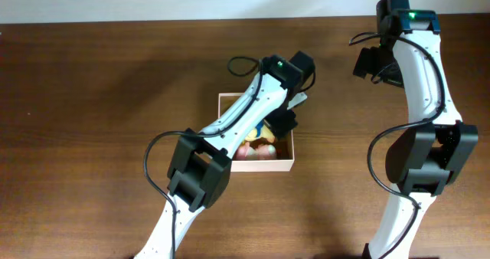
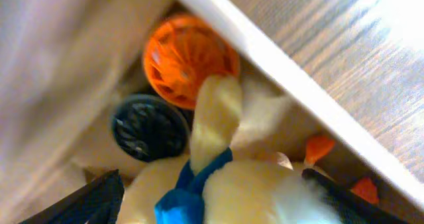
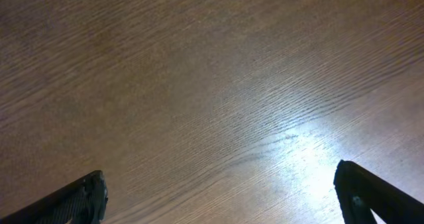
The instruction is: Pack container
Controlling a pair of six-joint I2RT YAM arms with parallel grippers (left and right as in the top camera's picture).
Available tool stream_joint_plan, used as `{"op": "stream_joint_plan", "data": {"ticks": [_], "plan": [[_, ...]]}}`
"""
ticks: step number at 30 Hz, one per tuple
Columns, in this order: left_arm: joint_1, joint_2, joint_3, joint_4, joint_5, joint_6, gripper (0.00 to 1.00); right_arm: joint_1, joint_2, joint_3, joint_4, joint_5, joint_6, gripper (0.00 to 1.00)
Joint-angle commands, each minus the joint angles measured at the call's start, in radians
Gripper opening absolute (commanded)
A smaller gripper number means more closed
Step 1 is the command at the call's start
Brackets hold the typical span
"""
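Fingers [image 2: 99,201] of your left gripper [image 2: 213,177] stand wide astride a cream plush toy [image 2: 252,197] with a blue scarf, inside the container [image 1: 260,165] at mid-table [image 3: 199,65]. You cannot tell whether they press it. Deeper in the container lie a black ribbed toy [image 2: 149,128] and an orange ribbed toy [image 2: 189,58]. Beyond the container, well apart, your right gripper [image 3: 220,172] hangs wide.

The worktop [image 1: 92,98] is dark brown with a fine wood grain. The container [image 1: 285,165] has white outer walls and a tan-brown inside. In it are a ribbed orange ball [image 2: 189,58], a ribbed black disc [image 2: 149,128] and a cream-yellow plush toy [image 2: 245,191] with a bright blue scarf [image 2: 182,197] and 2 orange bits [image 2: 318,148]. Both arms [image 1: 245,113] are white with black joints.
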Motion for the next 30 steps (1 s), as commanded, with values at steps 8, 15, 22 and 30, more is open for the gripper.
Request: {"op": "stream_joint_plan", "data": {"ticks": [8, 15, 22, 30], "plan": [[0.002, -0.017, 0.063, 0.018, -0.015, -0.002, 0.92, 0.000, -0.003, 0.002, 0.000, 0.001, 0.013, 0.99], [0.001, -0.017, 0.065, 0.019, -0.015, -0.002, 0.91, 0.000, -0.003, 0.002, 0.000, 0.001, 0.013, 0.99], [0.002, -0.018, 0.140, 0.011, -0.016, -0.002, 0.91, 0.000, -0.003, 0.002, 0.000, 0.001, 0.013, 0.99], [0.008, -0.018, 0.282, -0.013, -0.030, -0.002, 0.91, 0.000, -0.003, 0.002, 0.000, 0.001, 0.013, 0.99]]}}
